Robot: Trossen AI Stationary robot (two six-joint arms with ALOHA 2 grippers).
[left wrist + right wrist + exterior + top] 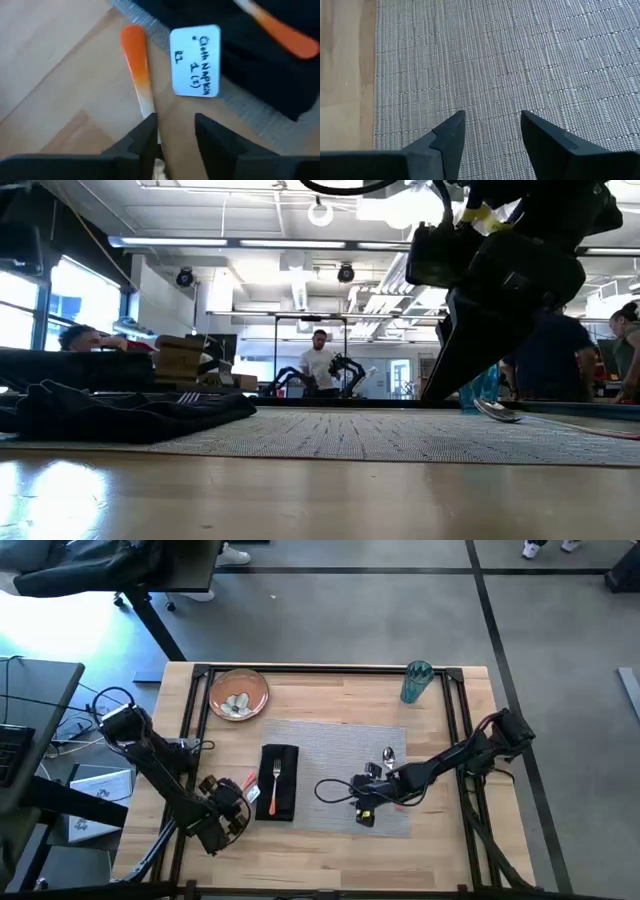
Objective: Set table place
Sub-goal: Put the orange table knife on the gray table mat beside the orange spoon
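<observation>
My left gripper [238, 802] sits low over the light wood plank table [330, 705], just off the left edge of the grey woven rectangular placemat [340, 755]. Fingers are parted a little; in the left wrist view an orange-handled metal utensil [138, 70] runs between them, metal end toward the wrist, handle pointing away. I cannot tell whether the pads [145, 135] actually pinch it or only straddle it. Its long axis runs roughly in line with my fingers, alongside the napkin's left edge.

Just right of that lies the black cloth napkin [279, 780], long side running front to back, with an orange-handled fork [274, 785] lying along it. A white tag [196, 60] at the napkin's left edge reads roughly "Cloth Napkin 1 (2)"; the smaller marks beside it are not legible.

Orange-brown round plate [239, 693] sits at the far left corner, off the mat, something pale on it.

My right gripper [366, 802] hovers over the mat's right half, fingers open, nothing between them; only weave shows beneath. A metal spoon [388, 756] lies just behind it. Teal translucent cup [416, 681] stands upright at the far right, off the mat.

Judgement: the utensil is the left arm's job; plate and cup are not yet placed.
</observation>
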